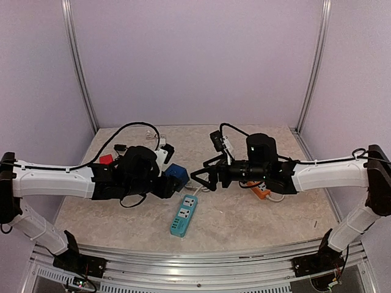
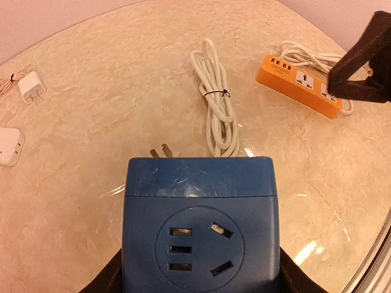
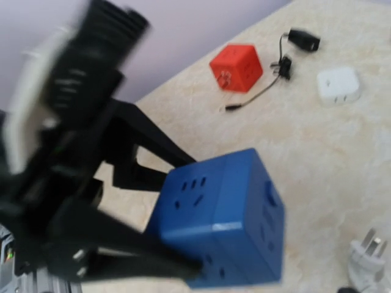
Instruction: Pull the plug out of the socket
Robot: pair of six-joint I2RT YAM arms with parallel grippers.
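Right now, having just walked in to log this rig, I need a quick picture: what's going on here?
The left gripper has its jaws closed on the blue socket cube. The white plug is out of the cube and lies on the table just behind it, next to a bundled white cable. The right gripper faces the cube with its jaws wide open and nothing in them. An orange power strip lies further off.

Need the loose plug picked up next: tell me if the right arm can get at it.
Probably yes. The white plug lies uncovered close by the open right gripper; the blue socket cube is beside it, not over it.
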